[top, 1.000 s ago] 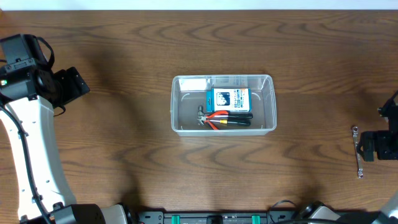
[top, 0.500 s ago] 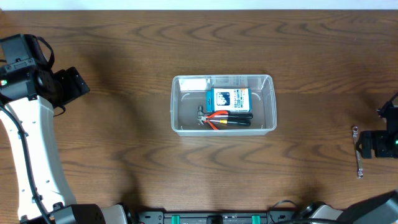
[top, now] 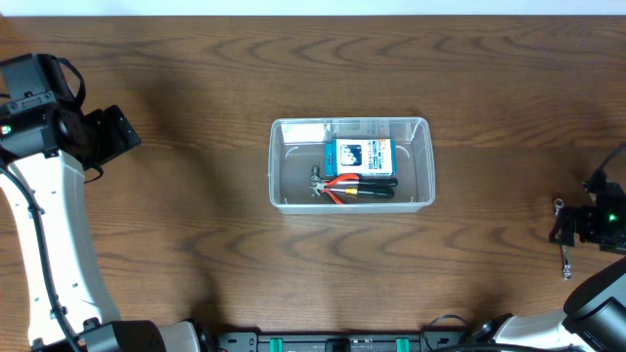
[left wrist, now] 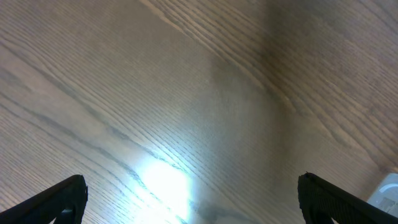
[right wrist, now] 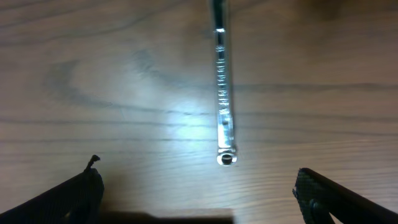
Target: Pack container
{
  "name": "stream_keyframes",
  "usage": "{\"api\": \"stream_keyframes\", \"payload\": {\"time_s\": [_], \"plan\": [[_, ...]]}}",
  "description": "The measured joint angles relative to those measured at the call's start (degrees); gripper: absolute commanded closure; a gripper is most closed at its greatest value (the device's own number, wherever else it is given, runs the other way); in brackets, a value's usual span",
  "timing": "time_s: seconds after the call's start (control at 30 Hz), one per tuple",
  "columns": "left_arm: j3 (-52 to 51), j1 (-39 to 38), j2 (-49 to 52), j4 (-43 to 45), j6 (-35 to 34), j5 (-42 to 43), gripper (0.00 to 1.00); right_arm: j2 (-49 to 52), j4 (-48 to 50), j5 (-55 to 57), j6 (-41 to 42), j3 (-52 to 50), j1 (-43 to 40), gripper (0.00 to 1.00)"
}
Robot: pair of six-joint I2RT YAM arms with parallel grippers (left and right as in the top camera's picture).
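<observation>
One metal wrench [right wrist: 222,93] lies before the gaping right pincer [right wrist: 198,186].

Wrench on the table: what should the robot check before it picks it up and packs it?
1. The right gripper is open: ok.
2. The wrench is lined up between its fingers: ok.
3. Fingers low enough to grab: not yet.
4. Room in the container beside the box and pliers: ok.
5. The left gripper is out of the way: ok.
</observation>
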Motion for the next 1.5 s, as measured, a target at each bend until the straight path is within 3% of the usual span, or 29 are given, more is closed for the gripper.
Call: {"api": "stream_keyframes", "payload": {"time_s": [1.5], "plan": [[0.0,0.0,0.0,0.0,0.0,0.0,0.02,8.6,8.5,6.4,-5.6,-0.3,3.5,0.01]]}}
